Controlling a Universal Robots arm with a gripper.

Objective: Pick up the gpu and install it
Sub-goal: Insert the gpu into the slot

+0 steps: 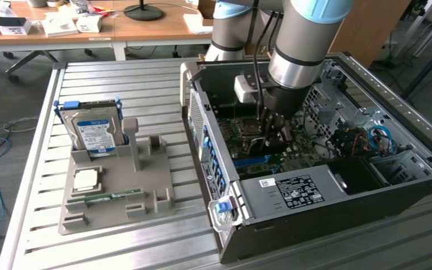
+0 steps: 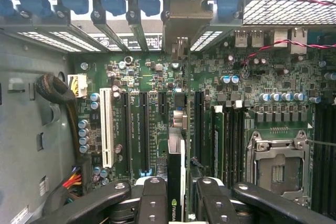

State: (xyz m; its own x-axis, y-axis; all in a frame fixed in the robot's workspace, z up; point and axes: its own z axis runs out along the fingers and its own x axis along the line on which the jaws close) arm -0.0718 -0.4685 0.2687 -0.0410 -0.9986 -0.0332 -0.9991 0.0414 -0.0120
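one dark card, the gpu, stands edge-on between the gripper fingers, which are clamped on its two faces above the green motherboard. whether its lower edge touches a slot cannot be told, and its near end is cut off by the frame. in the exterior view the gripper is sunk inside the open computer case, the arm hiding most of the gpu. on the exterior view's left, a hard drive stands in a grey tray.
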